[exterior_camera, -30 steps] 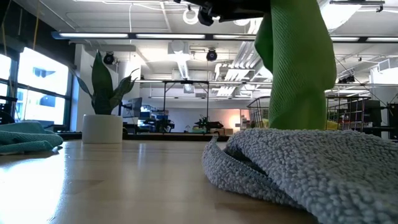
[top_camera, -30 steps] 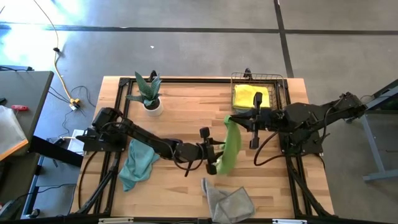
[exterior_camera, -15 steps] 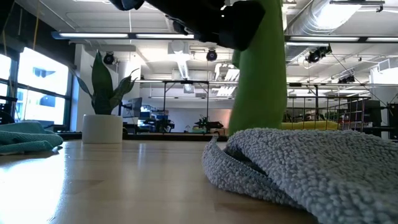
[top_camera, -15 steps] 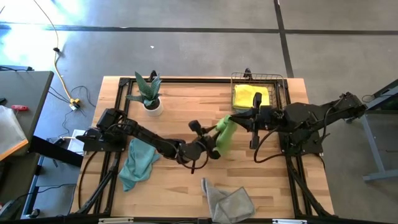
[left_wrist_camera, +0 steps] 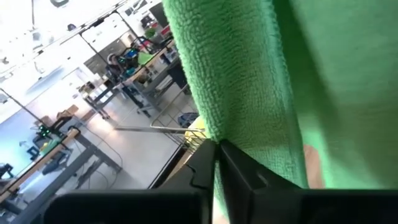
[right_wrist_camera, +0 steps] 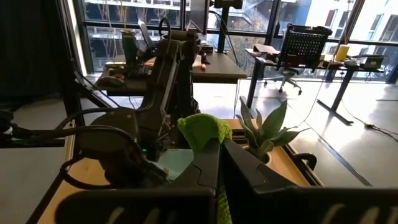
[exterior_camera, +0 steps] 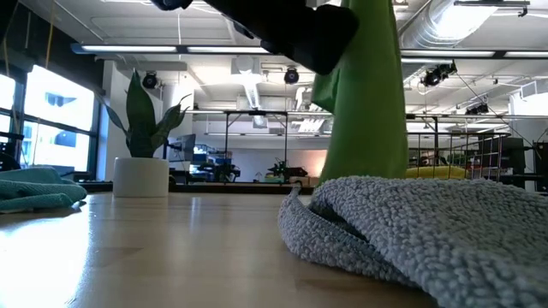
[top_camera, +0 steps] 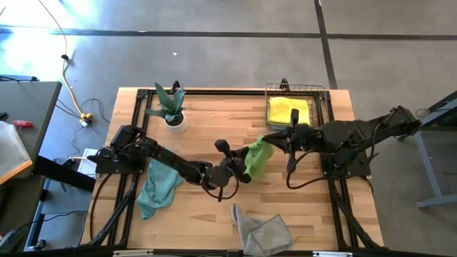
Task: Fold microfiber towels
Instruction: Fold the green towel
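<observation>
Mid-desk [top_camera: 214, 114], lime green towel [top_camera: 255, 156] held up off the wood betw. both grippers, bunched and drooping. Left gripper [top_camera: 241, 169] at towel's lower end, jaws pinched shut on an edge, cloth filling the left wrist view [left_wrist_camera: 249, 81]. Right gripper [top_camera: 265, 138] at towel's upper end, jaws closed tight on a corner, green tuft poking past the fingers [right_wrist_camera: 208, 168] in the right wrist view. Behind right gripper, dark wire basket [top_camera: 320, 100] w/ bright yellow towel [top_camera: 288, 109] inside. Teal-blue towel [top_camera: 158, 187] crumpled on desk beside left arm, well apart from its jaws. Grey towel [top_camera: 261, 232] heaped at near desk edge, below the left gripper, looming large in low view [exterior_camera: 411, 227]. Potted plant [top_camera: 171, 107] at far-left corner.
</observation>
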{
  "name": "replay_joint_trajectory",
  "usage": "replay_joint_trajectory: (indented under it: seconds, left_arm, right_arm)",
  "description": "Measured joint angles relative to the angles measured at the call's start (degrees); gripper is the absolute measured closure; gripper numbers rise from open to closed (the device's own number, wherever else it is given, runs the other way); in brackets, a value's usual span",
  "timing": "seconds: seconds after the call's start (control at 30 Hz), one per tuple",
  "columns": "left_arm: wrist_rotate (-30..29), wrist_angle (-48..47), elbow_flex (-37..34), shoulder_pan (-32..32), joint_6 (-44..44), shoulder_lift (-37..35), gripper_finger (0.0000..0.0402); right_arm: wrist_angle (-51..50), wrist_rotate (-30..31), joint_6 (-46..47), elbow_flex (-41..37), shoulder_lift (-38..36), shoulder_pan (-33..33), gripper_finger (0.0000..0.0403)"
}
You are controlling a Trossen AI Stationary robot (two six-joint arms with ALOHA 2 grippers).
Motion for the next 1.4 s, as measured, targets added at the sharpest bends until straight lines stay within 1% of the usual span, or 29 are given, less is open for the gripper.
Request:
replay_joint_trajectory:
  seconds: [0.1, 0.17, 0.27, 0.37, 0.63, 0.83, 0.9, 1.03, 1.1, 1.13, 1.27, 1.4]
  left_arm:
    - [0.0, 0.2, 0.0, 0.1, -0.3, 0.0, 0.0391]
    - [-0.3, 1.3, 0.0, 0.0, 1.0, 0.0, 0.0395]
    - [-4.3, 4.6, 0.0, -0.5, 6.8, 0.0, 0.0399]
    - [-8.7, 7.2, 0.0, -1.5, 14.2, -0.7, 0.0400]
    - [-12.6, 7.1, 0.0, -3.8, 25.7, -5.3, 0.0401]
    - [-16.1, 6.8, 0.0, -4.6, 36.1, -9.1, 0.0401]
    - [-17.5, 6.5, 0.0, -4.6, 39.5, -11.1, 0.0401]
    - [-17.2, 2.3, 0.0, -3.9, 40.1, -16.1, 0.0401]
    - [-17.4, -0.2, 0.0, -2.9, 39.3, -18.4, 0.0402]
    - [-17.6, -1.9, 0.0, -2.3, 38.7, -19.6, 0.0402]
    - [-17.5, -9.5, 0.0, 0.4, 34.1, -23.6, 0.0402]
    - [-15.8, -16.8, 0.0, 3.5, 28.6, -26.2, 0.0402]
  right_arm:
    - [-0.1, -0.1, 0.0, 0.0, 0.0, 0.0, 0.0402]
    - [-0.7, -0.1, -0.1, 0.0, 0.0, 0.0, 0.0402]
    - [-4.3, -0.1, 0.4, 0.0, 0.0, 0.0, 0.0402]
    - [-8.4, -0.1, 2.8, 0.0, 0.0, 0.0, 0.0402]
    - [-19.7, -0.7, 4.4, 0.0, 0.0, 0.0, 0.0402]
    - [-21.5, -0.4, 3.6, 0.0, 0.0, 0.1, 0.0402]
    - [-20.7, 1.7, 0.8, 0.0, 0.0, 0.1, 0.0402]
    - [-17.3, 11.1, -6.3, 0.0, 0.0, -0.4, 0.0402]
    - [-15.1, 14.6, -10.2, 0.0, 0.4, -1.7, 0.0402]
    - [-14.6, 15.3, -11.9, 0.0, 0.5, -2.4, 0.0402]
    - [-12.5, 14.9, -16.2, 0.0, 2.4, -6.8, 0.0402]
    - [-10.6, 15.2, -20.1, 0.0, 5.0, -11.6, 0.0402]
